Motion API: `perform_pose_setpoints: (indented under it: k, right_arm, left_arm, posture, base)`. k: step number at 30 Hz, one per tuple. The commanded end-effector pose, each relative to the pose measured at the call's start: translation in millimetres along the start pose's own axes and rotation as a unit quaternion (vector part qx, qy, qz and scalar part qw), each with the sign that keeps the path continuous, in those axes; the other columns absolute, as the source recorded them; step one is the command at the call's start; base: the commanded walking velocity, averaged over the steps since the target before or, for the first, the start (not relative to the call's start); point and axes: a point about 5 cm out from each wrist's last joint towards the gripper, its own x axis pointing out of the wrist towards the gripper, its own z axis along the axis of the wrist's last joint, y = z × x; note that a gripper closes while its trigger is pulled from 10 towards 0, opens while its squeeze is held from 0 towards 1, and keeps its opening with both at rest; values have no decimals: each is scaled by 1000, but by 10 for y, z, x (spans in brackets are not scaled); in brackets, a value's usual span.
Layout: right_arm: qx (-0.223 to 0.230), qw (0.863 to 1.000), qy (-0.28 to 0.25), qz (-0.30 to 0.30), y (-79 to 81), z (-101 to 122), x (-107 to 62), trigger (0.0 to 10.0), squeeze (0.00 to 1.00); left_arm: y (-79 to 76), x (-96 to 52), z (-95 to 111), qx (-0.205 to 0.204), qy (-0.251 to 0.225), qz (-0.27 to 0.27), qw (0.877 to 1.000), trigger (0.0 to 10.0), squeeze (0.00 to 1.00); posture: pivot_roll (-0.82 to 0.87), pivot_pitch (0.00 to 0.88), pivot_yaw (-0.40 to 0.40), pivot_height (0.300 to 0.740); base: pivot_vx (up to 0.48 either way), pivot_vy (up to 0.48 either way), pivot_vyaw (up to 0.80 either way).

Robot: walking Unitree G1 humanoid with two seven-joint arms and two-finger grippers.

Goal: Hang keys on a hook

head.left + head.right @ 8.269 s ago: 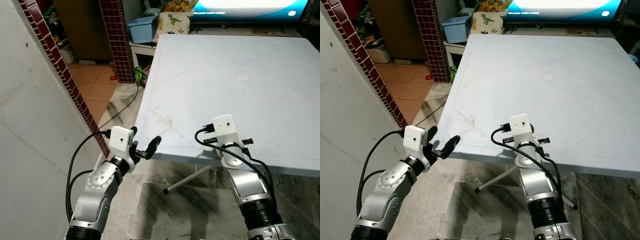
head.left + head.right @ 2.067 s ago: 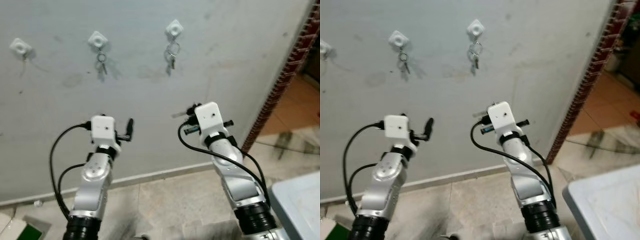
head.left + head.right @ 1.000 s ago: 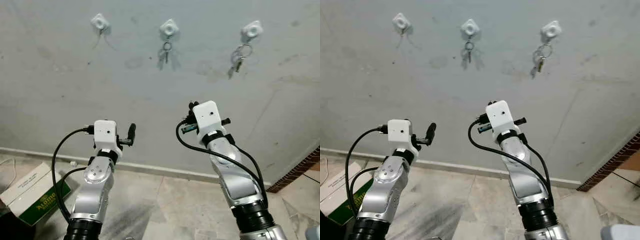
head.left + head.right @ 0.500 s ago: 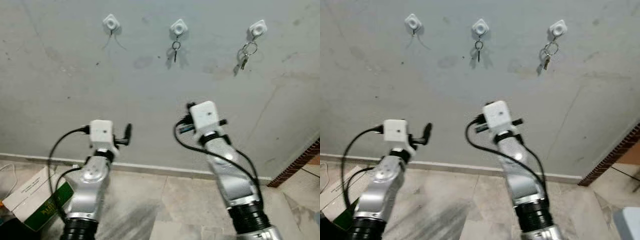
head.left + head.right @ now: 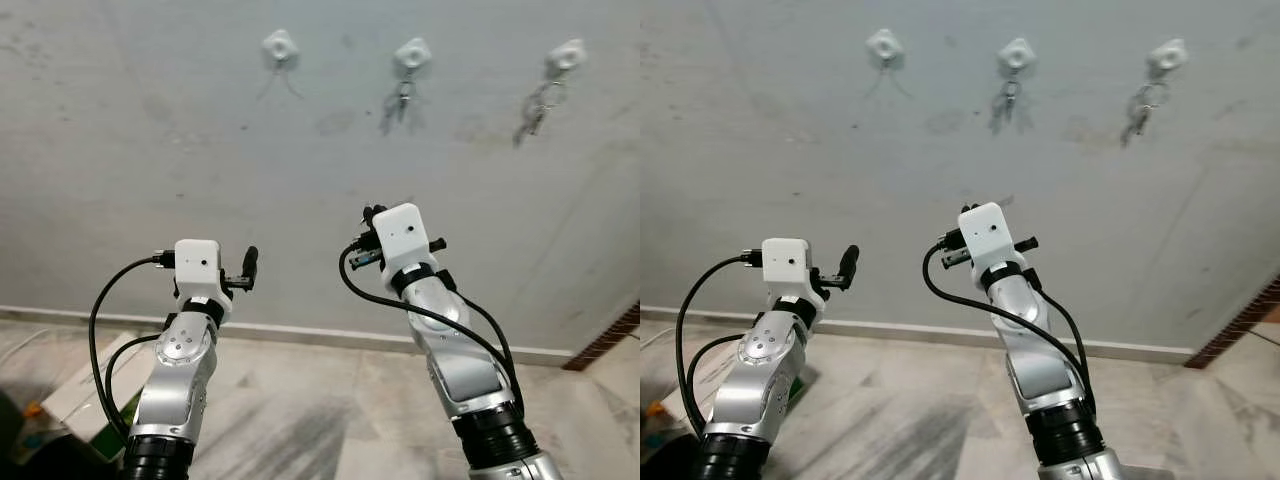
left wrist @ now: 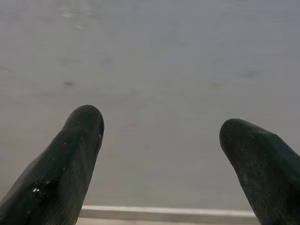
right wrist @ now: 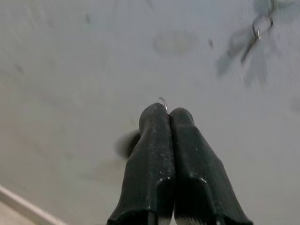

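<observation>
Arms both reach up toward the wall point(image 5: 150, 150) — right gripper point(image 7: 168, 111) pinched tight on a thin key ring point(image 7: 163, 102), left gripper point(image 6: 161, 129) spread wide, holding nothing.

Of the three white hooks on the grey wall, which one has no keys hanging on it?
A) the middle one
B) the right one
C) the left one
C: the left white hook is bare, while key bunches dangle from the middle hook and the right hook.
</observation>
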Motion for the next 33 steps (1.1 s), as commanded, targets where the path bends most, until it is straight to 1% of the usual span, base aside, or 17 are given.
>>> perform_pose_setpoints:
  k: [1,8,20,22,28,29,33]
  right_arm:
    - [7,1000,-19,-2,8,99,21,10000,0]
    - [7,1000,-19,-1,7,105,27,10000,0]
    - [5,1000,-22,-2,4,115,39,10000,0]
    - [5,1000,-22,-3,-2,114,42,10000,0]
    - [6,1000,-21,-4,-3,114,47,10000,0]
    - [8,1000,-21,-4,-1,118,51,10000,0]
    - [5,1000,-24,-2,3,129,56,10000,0]
  left_arm:
    - [56,3,18,8,-1,4,1000,10000,0]
    - [62,11,10,7,2,8,1000,10000,0]
    - [17,2,54,25,-22,-1,999,10000,0]
    - [10,4,64,19,-33,-4,999,10000,0]
    - [22,9,69,14,-32,-6,999,10000,0]
    - [-6,-2,70,0,-33,-27,999,10000,0]
    - [-48,-25,68,-9,-35,-43,998,10000,0]
  posture:
    - [-22,53,20,740]
    - [-23,54,19,740]
    - [-24,47,16,740]
    - [-24,46,15,740]
    - [-25,43,14,740]
    - [-26,42,13,740]
    - [-25,41,13,740]
  base:
    - [0,480,0]
    - [0,461,0]
    - [0,0,0]
    - [0,0,0]
    - [0,0,0]
    - [0,0,0]
    - [213,0,0]
